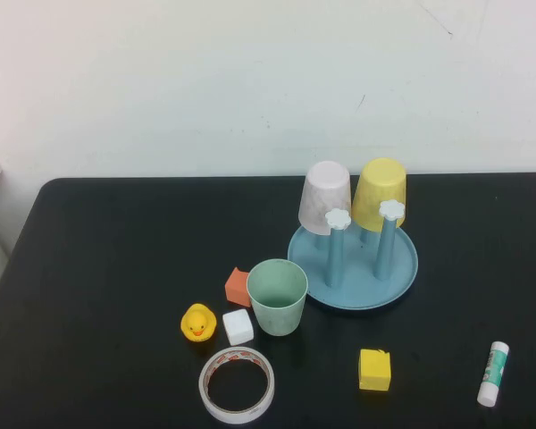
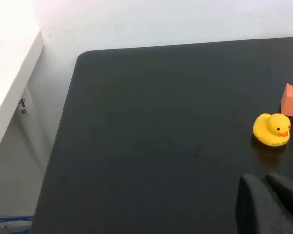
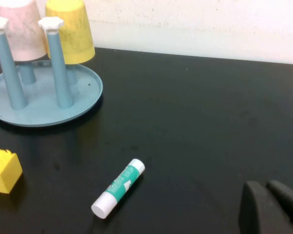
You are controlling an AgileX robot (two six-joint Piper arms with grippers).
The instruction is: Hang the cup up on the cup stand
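Mint cup (image 1: 277, 296) stands upright, touching the stand's (image 1: 400, 274) front-left rim; two front posts (image 1: 337, 250) are free. Left gripper (image 2: 273, 204) and right gripper (image 3: 273, 207), both closed and empty, hover near their own table edges; grasp the wall, invert, lower squarely.

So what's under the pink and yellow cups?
Each upside-down cup, pink and yellow, sits over a post of the blue cup stand. Those posts' tops are hidden inside. Two front posts stand bare.

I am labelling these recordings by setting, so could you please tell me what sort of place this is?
Probably a lab tabletop test setup: a black table against a bare white wall, laid with unrelated props such as a cup stand, rubber duck and tape roll. Both grippers, left gripper and right gripper, are shut near it.
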